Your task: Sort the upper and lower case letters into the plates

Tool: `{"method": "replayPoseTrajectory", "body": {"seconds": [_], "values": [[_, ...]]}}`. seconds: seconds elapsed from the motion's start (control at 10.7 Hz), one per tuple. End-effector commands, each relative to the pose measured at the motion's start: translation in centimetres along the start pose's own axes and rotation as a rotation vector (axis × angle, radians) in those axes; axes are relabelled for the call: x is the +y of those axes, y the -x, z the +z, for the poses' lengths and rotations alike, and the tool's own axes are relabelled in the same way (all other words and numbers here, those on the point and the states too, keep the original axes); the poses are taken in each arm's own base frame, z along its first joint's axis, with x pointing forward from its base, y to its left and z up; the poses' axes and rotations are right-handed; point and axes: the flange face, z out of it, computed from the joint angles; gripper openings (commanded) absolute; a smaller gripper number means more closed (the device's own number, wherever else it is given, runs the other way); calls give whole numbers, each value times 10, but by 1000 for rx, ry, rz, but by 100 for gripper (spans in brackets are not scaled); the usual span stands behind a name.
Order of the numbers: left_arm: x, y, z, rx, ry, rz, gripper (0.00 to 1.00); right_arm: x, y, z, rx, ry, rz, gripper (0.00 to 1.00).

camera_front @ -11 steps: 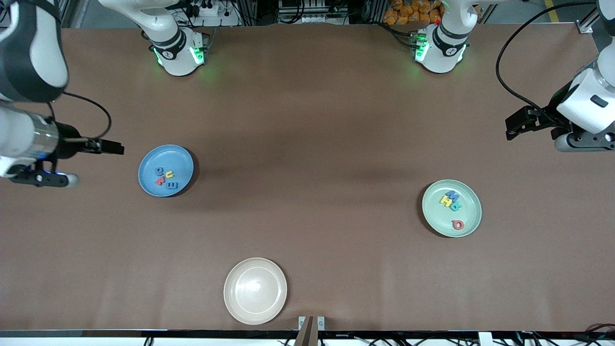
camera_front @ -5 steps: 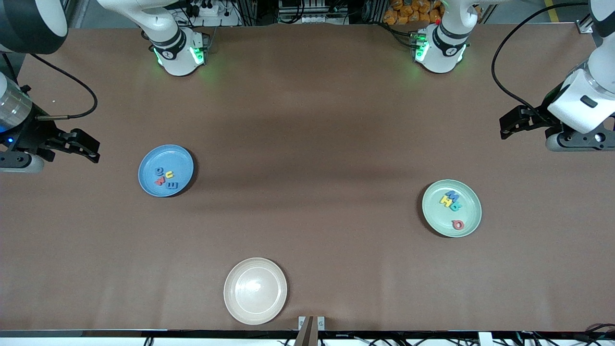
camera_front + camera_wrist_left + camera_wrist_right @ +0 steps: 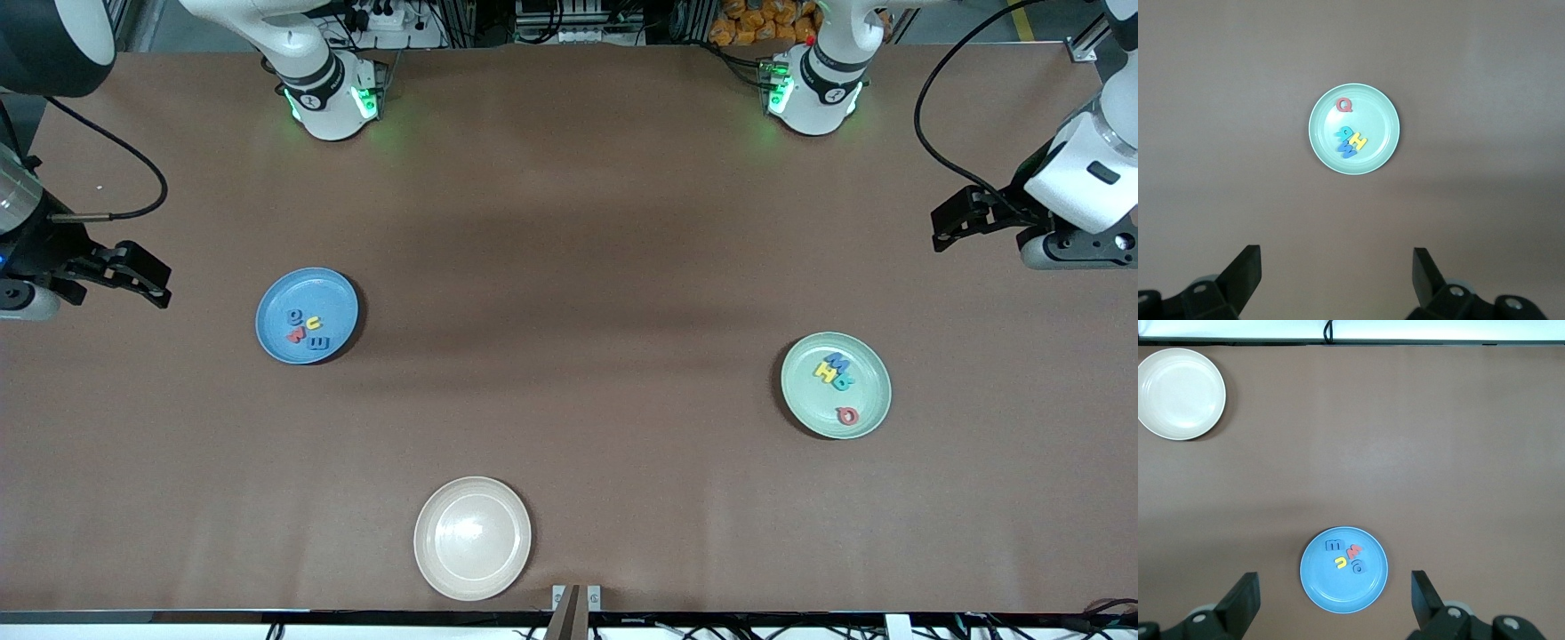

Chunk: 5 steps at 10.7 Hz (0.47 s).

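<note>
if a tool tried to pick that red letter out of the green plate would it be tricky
Probably a little. The red letter looks small, chunky and foam-like, so likely very light and somewhat squashy. It lies flat on the green plate, apart from the other letters, so it has room around it, but sits low. It seems unlikely to roll; a push would probably just slide it.

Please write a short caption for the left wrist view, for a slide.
Open left gripper above the table, looking down on the mint green plate holding four letters.

Bare cream plate [image 3: 472, 538] on brown table [image 3: 569, 267]
</note>
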Motion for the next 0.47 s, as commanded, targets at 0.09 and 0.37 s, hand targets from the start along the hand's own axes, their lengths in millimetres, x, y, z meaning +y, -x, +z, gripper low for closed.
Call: {"method": "replayPoseTrajectory", "body": {"seconds": [0.09, 0.37], "values": [[-2, 15, -6, 6, 23, -25, 100, 3, 5, -16, 35, -23, -1, 100], [-8, 9, -2, 3, 13, -18, 100, 12, 17, -17, 14, -57, 17, 100]]}}
